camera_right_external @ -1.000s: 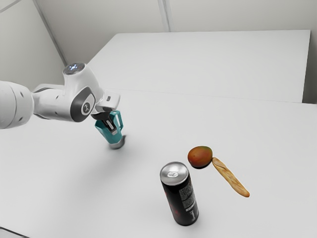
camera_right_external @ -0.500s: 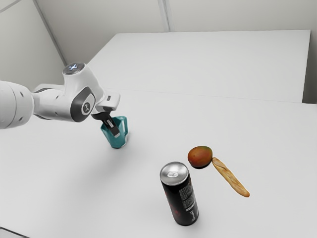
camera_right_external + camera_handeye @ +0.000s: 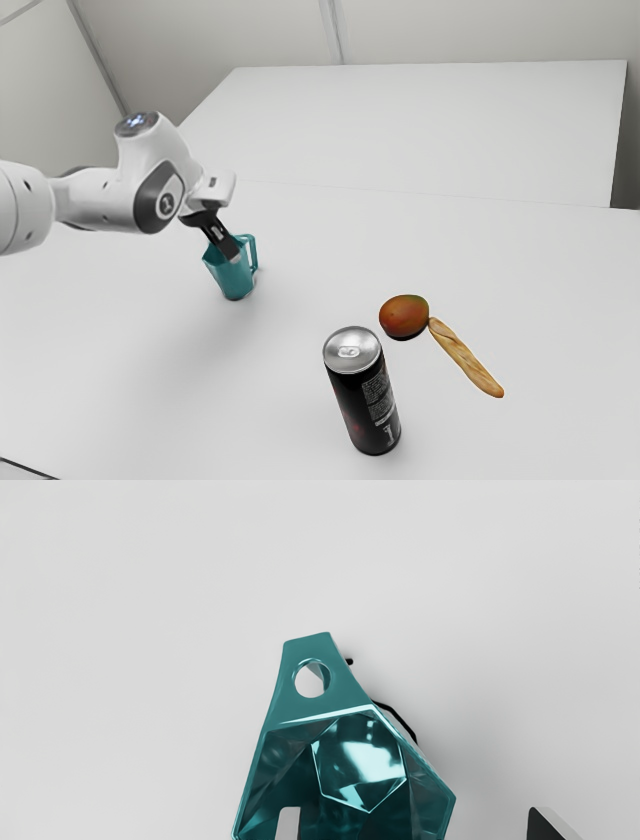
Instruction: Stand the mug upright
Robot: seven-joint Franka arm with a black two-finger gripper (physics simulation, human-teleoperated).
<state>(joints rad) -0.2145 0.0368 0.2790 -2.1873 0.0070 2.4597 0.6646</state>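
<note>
1. At the exterior view's left, the arm (image 3: 95, 205) reaches in, sloping down to the pincer.
2. The pincer (image 3: 236, 257) is at the mug's mouth, its fingers spread wide and gripping nothing. In the wrist view, one finger (image 3: 288, 825) overlaps the opening, while the other finger (image 3: 555, 825) is outside the wall.
3. Just below the pincer, the mug (image 3: 231, 281) stands on its base on the table (image 3: 150, 400), mouth up, its handle (image 3: 300, 707) pointing away from the fingers. It looks upright, as the task wants. I judge the step in hand to be clearing the pincer: the next move calls for a gentle lift along the fingers' own line, with no sideways drift, since catching the rim could tip the mug.
4. Toward the exterior view's right of the pincer, and nearer the camera, stands the can (image 3: 364, 400), well apart.
5. Farther right from the pincer sits the mango (image 3: 404, 315).
6. Farthest right from the pincer, the baguette (image 3: 466, 357) lies with one end close beside the mango.
</note>
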